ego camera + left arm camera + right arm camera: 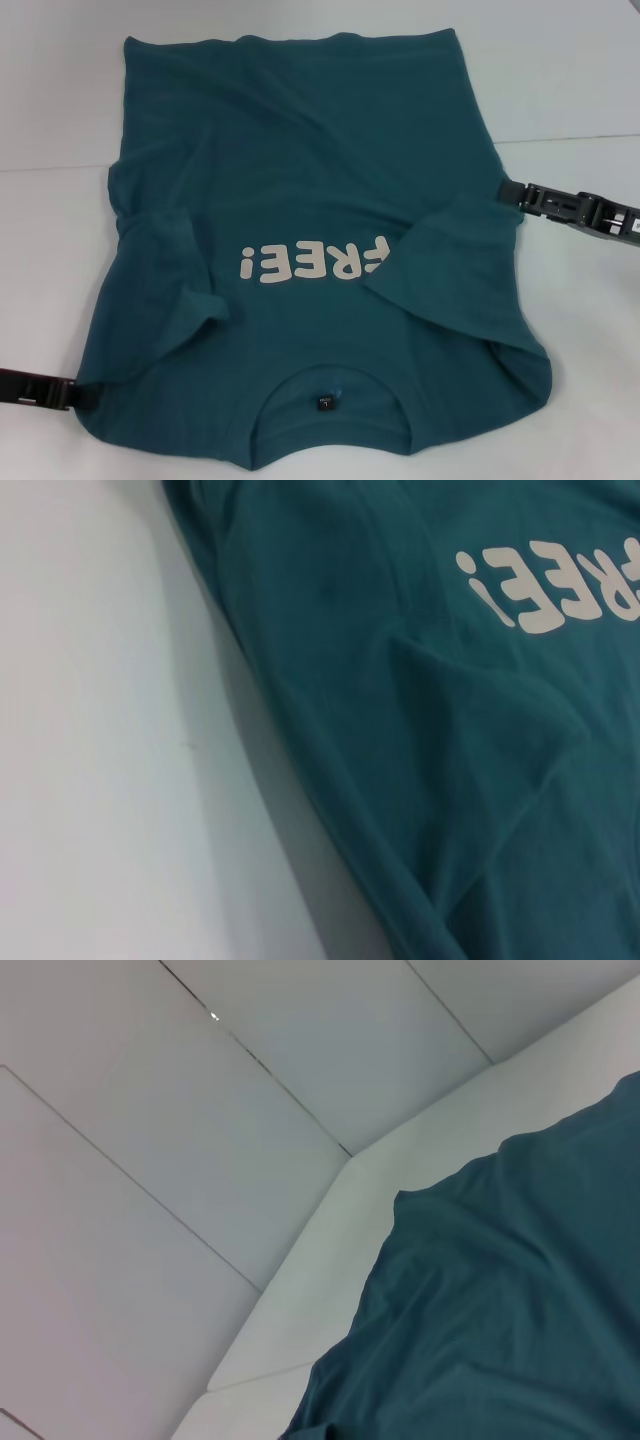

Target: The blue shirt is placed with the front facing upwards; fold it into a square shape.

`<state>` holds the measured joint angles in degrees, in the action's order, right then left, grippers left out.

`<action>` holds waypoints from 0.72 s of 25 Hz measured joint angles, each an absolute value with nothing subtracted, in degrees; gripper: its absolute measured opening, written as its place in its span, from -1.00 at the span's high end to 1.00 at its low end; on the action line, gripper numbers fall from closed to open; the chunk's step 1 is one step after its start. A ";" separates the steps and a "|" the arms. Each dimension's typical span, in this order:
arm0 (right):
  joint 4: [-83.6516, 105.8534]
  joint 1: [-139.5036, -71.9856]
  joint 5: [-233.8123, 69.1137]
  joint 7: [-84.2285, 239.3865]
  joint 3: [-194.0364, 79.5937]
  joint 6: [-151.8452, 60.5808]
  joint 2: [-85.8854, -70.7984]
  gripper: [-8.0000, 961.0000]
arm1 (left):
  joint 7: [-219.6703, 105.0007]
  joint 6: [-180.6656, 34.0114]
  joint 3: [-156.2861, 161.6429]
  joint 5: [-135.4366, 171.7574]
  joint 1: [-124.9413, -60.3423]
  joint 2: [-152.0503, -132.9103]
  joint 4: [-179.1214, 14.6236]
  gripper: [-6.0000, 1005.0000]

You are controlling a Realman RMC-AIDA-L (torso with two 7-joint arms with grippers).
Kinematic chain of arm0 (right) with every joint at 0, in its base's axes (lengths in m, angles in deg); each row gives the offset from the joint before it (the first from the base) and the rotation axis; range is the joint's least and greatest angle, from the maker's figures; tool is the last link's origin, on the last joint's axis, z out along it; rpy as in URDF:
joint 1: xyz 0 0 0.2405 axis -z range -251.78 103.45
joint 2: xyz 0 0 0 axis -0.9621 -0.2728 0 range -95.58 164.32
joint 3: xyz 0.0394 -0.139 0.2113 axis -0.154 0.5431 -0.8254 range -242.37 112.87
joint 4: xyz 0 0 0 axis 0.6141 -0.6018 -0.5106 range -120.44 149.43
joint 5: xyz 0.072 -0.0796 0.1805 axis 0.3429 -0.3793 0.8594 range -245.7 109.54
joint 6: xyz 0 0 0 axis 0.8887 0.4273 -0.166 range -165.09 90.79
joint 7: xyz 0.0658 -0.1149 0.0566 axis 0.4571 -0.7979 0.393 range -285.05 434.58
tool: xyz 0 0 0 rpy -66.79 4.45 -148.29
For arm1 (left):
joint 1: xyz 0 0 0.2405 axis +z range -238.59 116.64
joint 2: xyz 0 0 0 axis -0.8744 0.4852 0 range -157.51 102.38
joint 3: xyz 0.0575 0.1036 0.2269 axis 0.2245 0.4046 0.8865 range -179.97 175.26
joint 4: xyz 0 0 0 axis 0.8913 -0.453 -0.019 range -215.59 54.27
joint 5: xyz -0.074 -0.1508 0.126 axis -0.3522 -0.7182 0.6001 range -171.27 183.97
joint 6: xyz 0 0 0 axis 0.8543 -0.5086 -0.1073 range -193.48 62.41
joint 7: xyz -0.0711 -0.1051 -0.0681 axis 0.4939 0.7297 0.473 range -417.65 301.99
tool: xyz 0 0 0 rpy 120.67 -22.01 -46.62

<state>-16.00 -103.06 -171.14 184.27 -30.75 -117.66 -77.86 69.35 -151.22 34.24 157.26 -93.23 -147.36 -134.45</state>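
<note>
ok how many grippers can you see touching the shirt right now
1. The left gripper is at the shirt's near left corner by the shoulder; the right gripper hovers open above its right edge beside the folded-in sleeve. The left fingertips are hidden by cloth.

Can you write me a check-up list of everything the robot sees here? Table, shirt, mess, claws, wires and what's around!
Surface: white table, bare around the shirt.
Job's things: blue shirt lies front up, collar nearest the robot; both sleeves already folded in over the chest, the right one covering part of the white lettering.
Clutter: nothing seen.
Claws: left claw at the shirt's near left edge; right claw above the right edge beside the folded sleeve.
Cables: nothing seen.
Surroundings: pale panelled wall behind the table.
</note>
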 joint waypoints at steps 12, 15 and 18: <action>-16.78 -101.23 -181.31 190.29 -30.32 -121.04 -75.13 -0.91 | 69.62 -151.23 33.93 157.09 -93.14 -147.36 -134.54 0.98; -18.15 -100.47 -184.62 192.49 -30.48 -123.01 -74.72 -0.90 | 69.62 -151.26 33.94 157.06 -93.09 -147.36 -134.54 0.98; -20.27 -99.14 -186.60 193.92 -30.61 -123.92 -74.96 -0.90 | 69.61 -151.26 33.94 156.92 -93.05 -147.36 -134.54 0.98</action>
